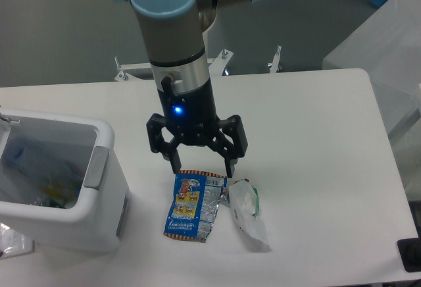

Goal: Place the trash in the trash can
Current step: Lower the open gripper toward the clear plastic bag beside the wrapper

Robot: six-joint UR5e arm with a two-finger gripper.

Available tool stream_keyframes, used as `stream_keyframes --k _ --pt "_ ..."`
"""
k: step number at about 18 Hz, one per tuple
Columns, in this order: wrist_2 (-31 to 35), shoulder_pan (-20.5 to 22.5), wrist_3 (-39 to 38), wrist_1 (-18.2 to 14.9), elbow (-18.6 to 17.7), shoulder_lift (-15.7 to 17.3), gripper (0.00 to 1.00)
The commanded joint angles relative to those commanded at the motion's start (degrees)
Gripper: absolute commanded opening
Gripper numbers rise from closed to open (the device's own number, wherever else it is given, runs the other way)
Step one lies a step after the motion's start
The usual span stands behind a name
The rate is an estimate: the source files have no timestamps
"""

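Bin (99, 188): some litter inside. Counter (316, 168): snack packet (191, 207) and wrapper (247, 211) remain — my end effector (202, 166) hangs wide and empty above the packet.

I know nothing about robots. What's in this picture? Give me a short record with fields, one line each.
claw: open, empty, fingers pointing down high above the snack packet's top edge
snack packet: blue and yellow, flat on the table, silver foil showing
plastic wrapper: crumpled, clear-white with green bits, right of the packet
trash can: white, at left, some litter already inside
table: white
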Motion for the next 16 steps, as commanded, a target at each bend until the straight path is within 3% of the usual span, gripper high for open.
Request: stream_keyframes --k 5,8,12,16 --pt "3.0 0.7 -0.8 0.1 0.1 -1.1 1.0" --pt "2.7 1.1 -0.4 1.1 -2.5 -1.4 1.0" --pt "3.2 1.4 -1.4 5.8 -4.6 -2.5 1.0" --pt "3.2 1.6 -6.6 5.7 -7.0 -4.0 1.0"
